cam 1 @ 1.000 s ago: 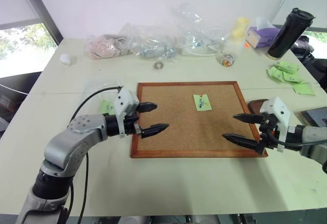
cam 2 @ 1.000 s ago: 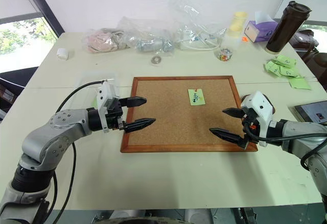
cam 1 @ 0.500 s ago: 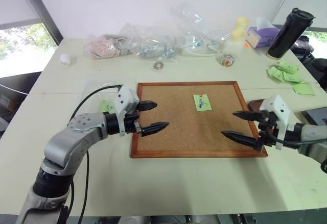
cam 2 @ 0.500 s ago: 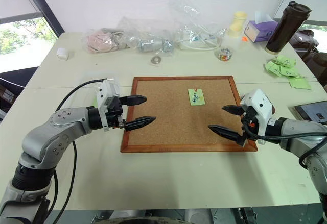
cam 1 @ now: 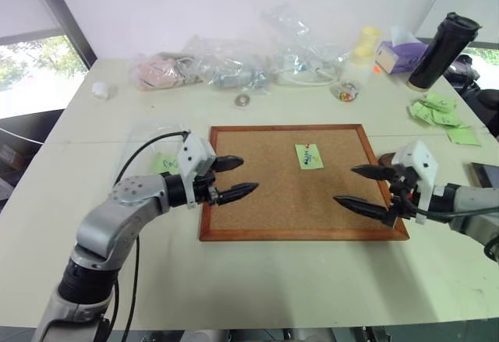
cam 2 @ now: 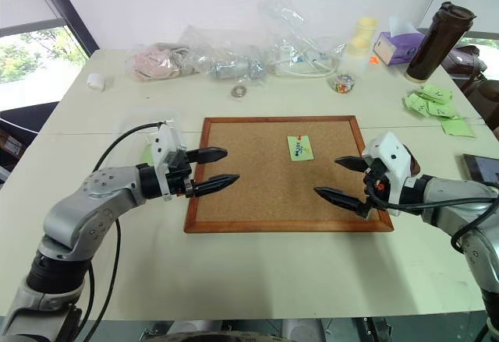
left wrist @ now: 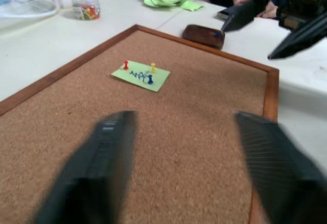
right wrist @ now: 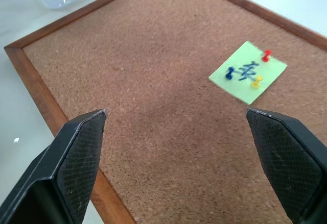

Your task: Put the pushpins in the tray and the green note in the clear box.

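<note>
Green note [cam 1: 309, 156] sits upper-centre on the cork board [cam 1: 265, 217], pinned by three pushpins [right wrist: 257, 81], so both claws, left [cam 1: 234, 177] and right [cam 1: 363, 188], hover spread and empty either side.

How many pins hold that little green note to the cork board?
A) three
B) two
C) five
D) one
A: the green note on the cork board carries three pushpins, one red, one yellow and one blue.
</note>
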